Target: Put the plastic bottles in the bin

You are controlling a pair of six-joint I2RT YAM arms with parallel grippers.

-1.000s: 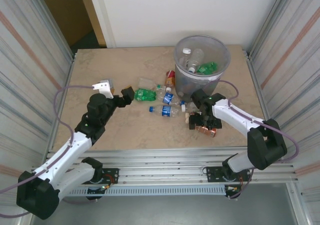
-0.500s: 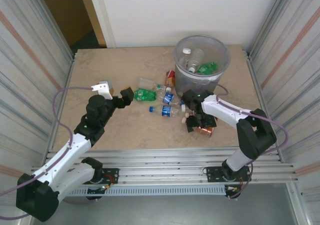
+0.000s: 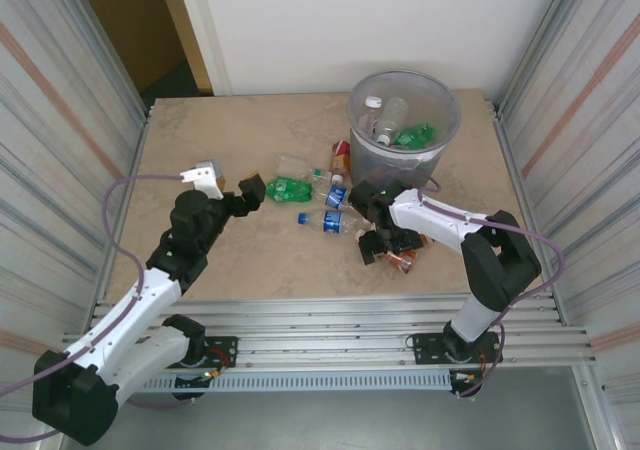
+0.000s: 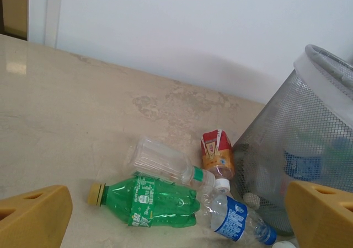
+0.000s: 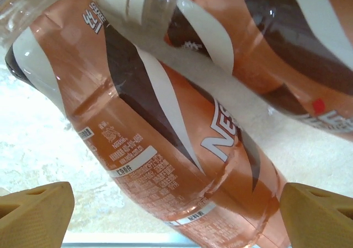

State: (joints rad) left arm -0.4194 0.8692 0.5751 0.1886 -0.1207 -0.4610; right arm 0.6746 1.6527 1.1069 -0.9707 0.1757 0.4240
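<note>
Right arm bent in toward frame centre, right gripper [image 3: 385, 247] pitched down over the brown bottles [image 3: 406, 261]. Its fingers are spread wide either side of one, not closed on it. Left arm reaches up-frame, left gripper [image 3: 232, 186] level, wide open, empty, facing the green bottle [image 4: 149, 201]. Loose bottles lie centre-frame, just below the bin [image 3: 432, 156].

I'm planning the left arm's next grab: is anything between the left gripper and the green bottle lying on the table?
Nothing visible does. The left gripper is open and faces the green bottle across bare table. The clear bottle lies just beyond the green one, on its far side, not in the path.
</note>
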